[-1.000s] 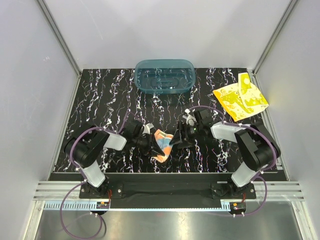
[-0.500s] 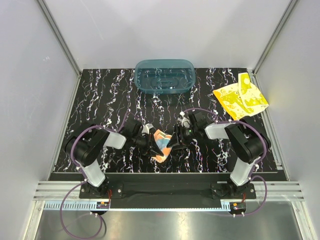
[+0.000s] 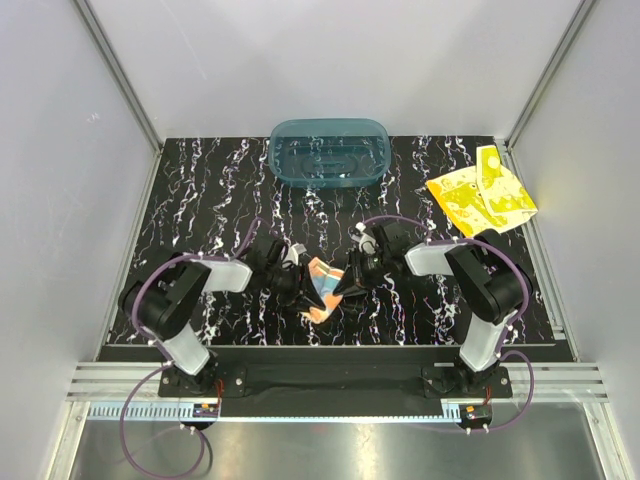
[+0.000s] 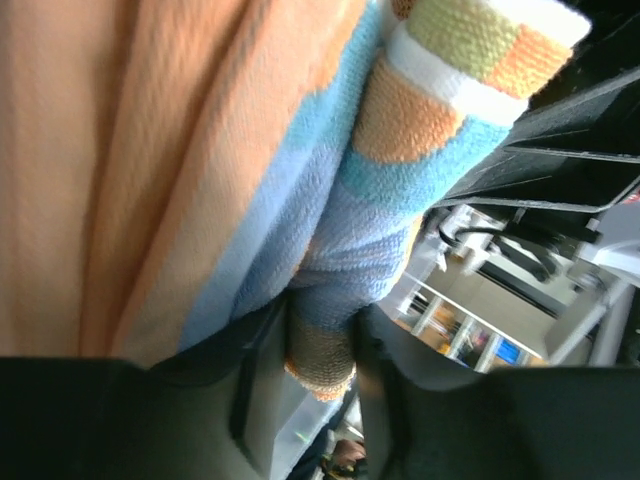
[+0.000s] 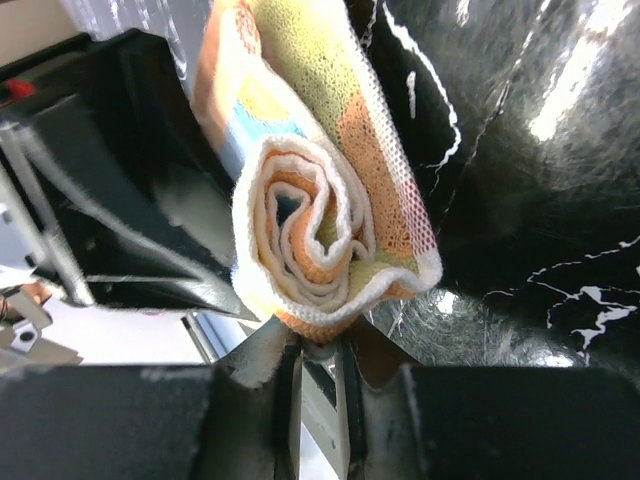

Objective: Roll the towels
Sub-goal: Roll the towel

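left claw [image 4: 320,352] and right claw [image 5: 318,346] each pinch the striped towel [image 3: 322,281] — soft, light, i judge it springs open — best held at the coil's outer edge.

1. Striped towel [image 3: 322,286]: orange with blue, white and green stripes. We find it wound into a loose spiral roll near the front middle of the table [image 3: 200,200].
2. Yellow towel [image 3: 481,196]: bright yellow with pale green-white shapes. We find it unrolled, rumpled and partly folded, at the far right corner.
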Motion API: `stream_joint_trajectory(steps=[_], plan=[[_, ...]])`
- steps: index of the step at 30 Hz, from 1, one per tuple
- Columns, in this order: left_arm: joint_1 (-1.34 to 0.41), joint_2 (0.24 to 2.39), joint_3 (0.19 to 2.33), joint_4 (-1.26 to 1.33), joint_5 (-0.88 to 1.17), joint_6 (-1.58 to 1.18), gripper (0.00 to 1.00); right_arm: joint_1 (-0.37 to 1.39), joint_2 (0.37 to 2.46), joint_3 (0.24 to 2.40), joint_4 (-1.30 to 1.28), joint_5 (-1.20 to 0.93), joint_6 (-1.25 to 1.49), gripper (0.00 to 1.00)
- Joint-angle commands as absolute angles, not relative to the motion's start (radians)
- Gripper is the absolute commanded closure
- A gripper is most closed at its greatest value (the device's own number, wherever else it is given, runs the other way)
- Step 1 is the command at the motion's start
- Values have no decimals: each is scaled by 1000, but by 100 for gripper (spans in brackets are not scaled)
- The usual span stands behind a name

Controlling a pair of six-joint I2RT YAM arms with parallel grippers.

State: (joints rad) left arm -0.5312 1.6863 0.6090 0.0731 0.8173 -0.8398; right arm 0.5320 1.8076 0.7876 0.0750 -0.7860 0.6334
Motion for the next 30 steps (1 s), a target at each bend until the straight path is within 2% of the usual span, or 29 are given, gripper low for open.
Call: stream_joint_trajectory(steps=[1, 2, 6, 7, 9, 11, 13, 16, 23, 30], plan=[[-531, 1612, 646, -184, 602, -723, 59, 545, 1809, 833, -49, -674, 595, 90], [-534, 1599, 664, -207, 582, -700, 54, 543, 1807, 839, -63, -666, 594, 91], [-570, 1494, 728, -323, 479, -651, 47, 558, 1784, 864, -120, -643, 603, 92], [-581, 1474, 753, -384, 422, -640, 40, 566, 1778, 868, -142, -629, 603, 92], [-622, 1436, 826, -452, 341, -615, 38, 574, 1764, 890, -173, -614, 606, 92], [-666, 1365, 873, -531, 197, -597, 38, 581, 1759, 902, -216, -595, 609, 92], [-747, 1303, 931, -570, 35, -592, 42, 584, 1750, 913, -236, -592, 612, 92], [-868, 1266, 945, -549, -93, -603, 50, 588, 1752, 925, -253, -591, 612, 92], [-1067, 1368, 949, -445, -161, -618, 52, 594, 1753, 930, -261, -588, 618, 93], [-1089, 1498, 989, -431, -163, -606, 53, 595, 1747, 930, -270, -587, 612, 93]])
